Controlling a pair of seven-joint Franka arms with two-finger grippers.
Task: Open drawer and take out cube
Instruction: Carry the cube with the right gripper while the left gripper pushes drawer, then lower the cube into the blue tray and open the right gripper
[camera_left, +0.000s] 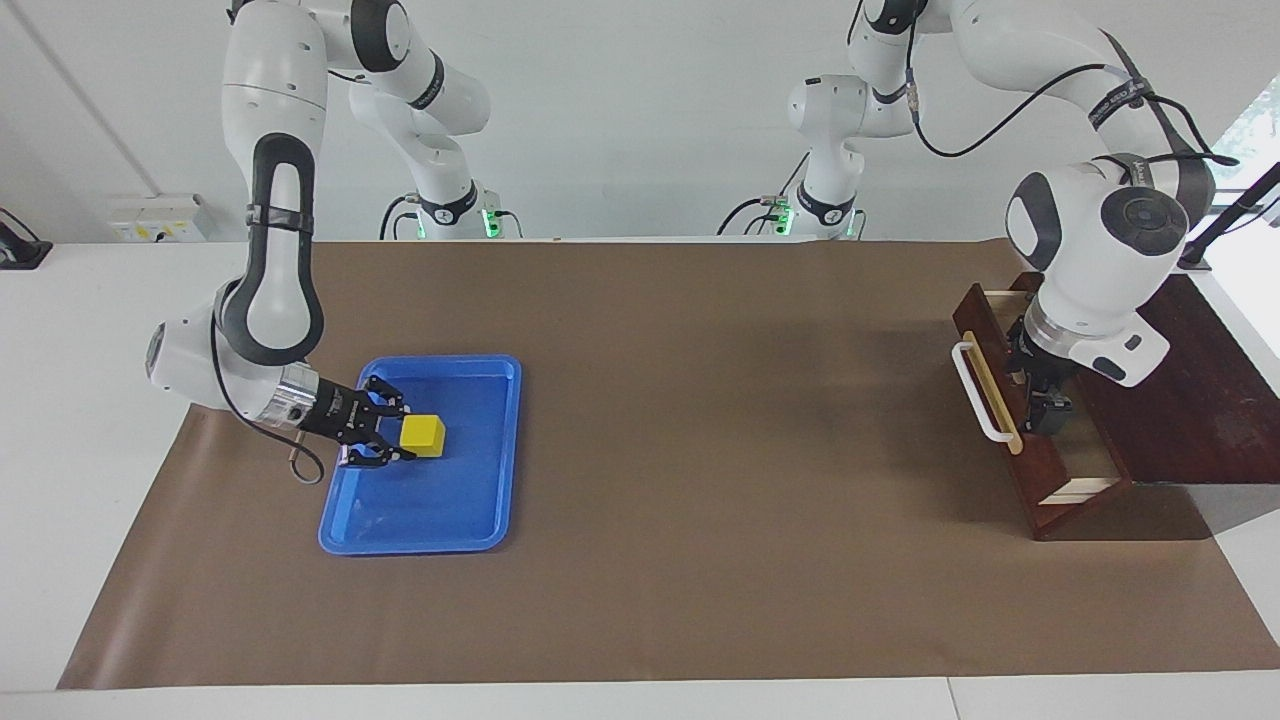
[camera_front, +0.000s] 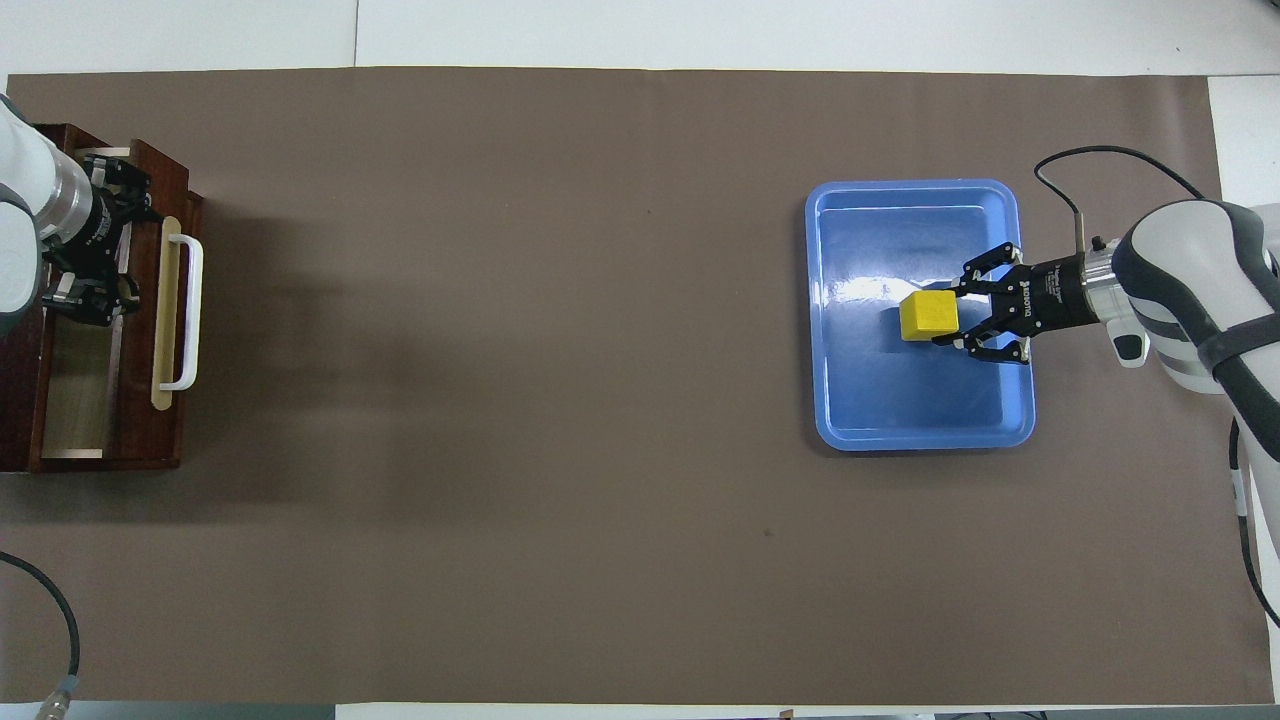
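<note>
The yellow cube (camera_left: 424, 435) (camera_front: 928, 315) sits in the blue tray (camera_left: 455, 510) (camera_front: 920, 415) toward the right arm's end of the table. My right gripper (camera_left: 403, 433) (camera_front: 957, 316) is low over the tray, closed on the cube's sides. The drawer (camera_left: 1000, 440) (camera_front: 140, 400) of the dark brown box (camera_left: 1190, 400) (camera_front: 15, 400) is pulled out at the left arm's end, showing its white handle (camera_left: 978, 392) (camera_front: 192, 310) and pale interior. My left gripper (camera_left: 1045, 415) (camera_front: 100, 240) reaches down into the drawer, open and empty.
Brown paper (camera_left: 700, 450) (camera_front: 500, 400) covers the table between tray and drawer. A black cable (camera_front: 1110, 160) loops off the right wrist beside the tray. The box stands at the table's edge.
</note>
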